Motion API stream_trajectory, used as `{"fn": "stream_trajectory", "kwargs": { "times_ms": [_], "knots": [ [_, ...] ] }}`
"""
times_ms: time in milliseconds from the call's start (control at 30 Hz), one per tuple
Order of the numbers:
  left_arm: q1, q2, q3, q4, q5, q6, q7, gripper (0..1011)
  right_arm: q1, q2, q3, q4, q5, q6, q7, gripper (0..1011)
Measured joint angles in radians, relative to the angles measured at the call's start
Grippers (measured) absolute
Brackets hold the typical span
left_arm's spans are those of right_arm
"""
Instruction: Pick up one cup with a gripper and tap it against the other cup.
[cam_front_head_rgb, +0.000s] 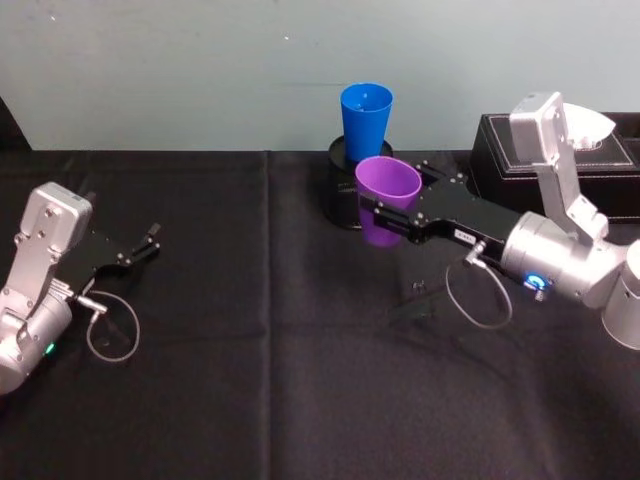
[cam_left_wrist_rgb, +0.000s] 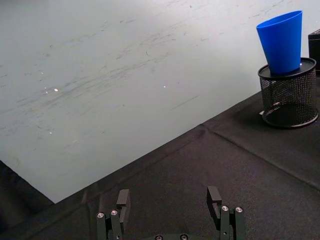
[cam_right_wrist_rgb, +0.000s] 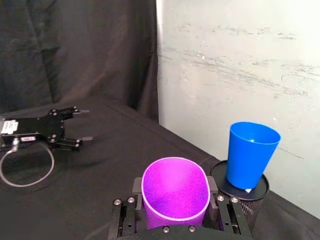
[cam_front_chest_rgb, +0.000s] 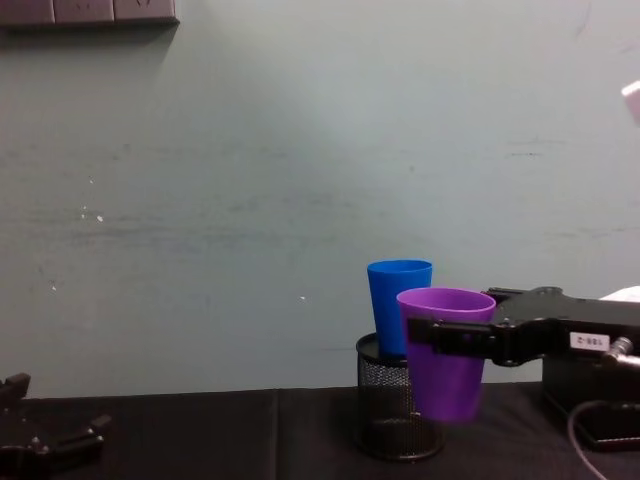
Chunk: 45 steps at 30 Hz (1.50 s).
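Note:
My right gripper (cam_front_head_rgb: 384, 216) is shut on the purple cup (cam_front_head_rgb: 388, 192) and holds it upright, off the table. The blue cup (cam_front_head_rgb: 366, 120) stands upright on top of a black mesh pen holder (cam_front_head_rgb: 338, 188) just behind it. In the right wrist view the purple cup (cam_right_wrist_rgb: 175, 192) sits between the fingers (cam_right_wrist_rgb: 136, 189), with a small gap to the blue cup (cam_right_wrist_rgb: 249, 155). The chest view shows the purple cup (cam_front_chest_rgb: 445, 360) in front of the blue cup (cam_front_chest_rgb: 395, 300) and slightly right of it. My left gripper (cam_front_head_rgb: 150, 240) hovers open above the table at the far left.
A black box (cam_front_head_rgb: 560, 165) stands at the back right, behind my right arm. Black cloth (cam_front_head_rgb: 280, 380) covers the table, and a pale wall (cam_front_chest_rgb: 300, 150) closes off the far edge. Cable loops hang from both wrists.

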Motion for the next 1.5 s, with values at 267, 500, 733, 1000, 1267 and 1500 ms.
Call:
{"fn": "stream_trajectory", "kwargs": {
  "times_ms": [267,500,733,1000,1267,1500],
  "knots": [
    [0.0,0.0,0.0,0.0,0.0,0.0,0.0,1005,0.065,-0.043,-0.015,0.087,0.0,0.01,0.001,726],
    [0.0,0.0,0.0,0.0,0.0,0.0,0.0,1005,0.112,-0.072,-0.025,0.151,-0.009,0.009,0.001,726],
    [0.0,0.0,0.0,0.0,0.0,0.0,0.0,1005,0.147,-0.095,-0.03,0.205,-0.014,0.002,0.007,726],
    [0.0,0.0,0.0,0.0,0.0,0.0,0.0,1005,0.18,-0.116,-0.033,0.257,-0.014,-0.007,0.021,728],
    [0.0,0.0,0.0,0.0,0.0,0.0,0.0,1005,0.204,-0.131,-0.034,0.3,-0.017,-0.013,0.028,728],
    [0.0,0.0,0.0,0.0,0.0,0.0,0.0,1005,0.222,-0.143,-0.034,0.33,-0.023,-0.017,0.032,728]
  ]
}}
